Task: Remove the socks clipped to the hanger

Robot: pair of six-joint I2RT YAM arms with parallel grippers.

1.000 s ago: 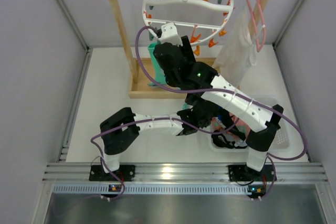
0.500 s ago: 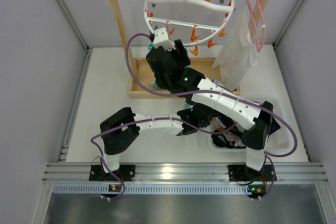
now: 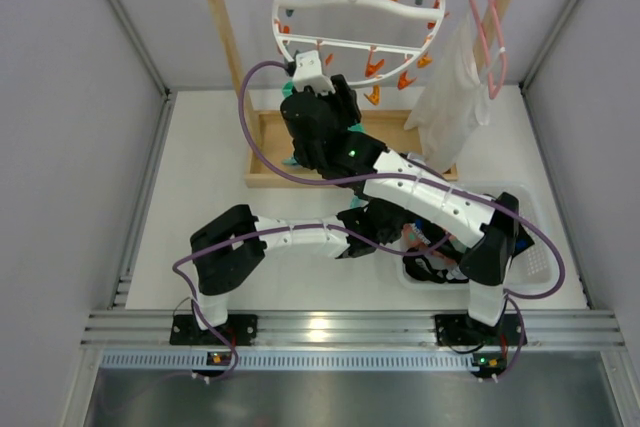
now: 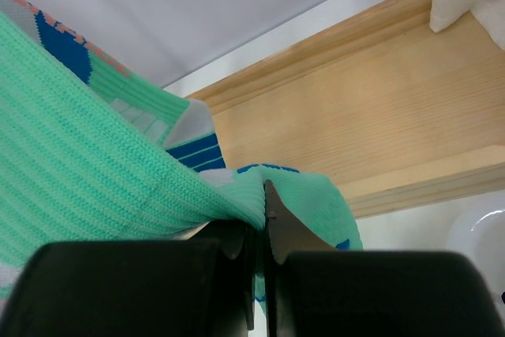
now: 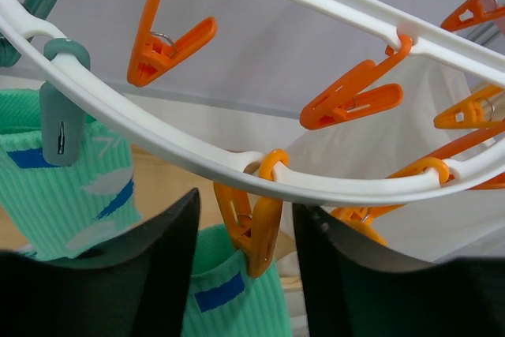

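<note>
Straddling the small orange plastic clip (image 5: 254, 234) with the right gripper (image 5: 245, 211) spread wide, nothing held. Just above: round white plastic ring hanger (image 5: 158, 144). Directly below: teal knitted sock with navy patches (image 5: 217, 297). Best to close squarely on the clip's upper levers, then tug gently downward with the left gripper (image 4: 260, 211), clamped on teal knit, likely the same sock.

The right arm (image 3: 430, 197) stretches far forward and leftward, the right claw (image 5: 245, 207) raised high with jaws parted. The left arm (image 3: 290, 237) lies folded low, forearm running rightward, the left claw (image 4: 259, 222) pinched closed on a teal sock (image 4: 95, 163).
</note>
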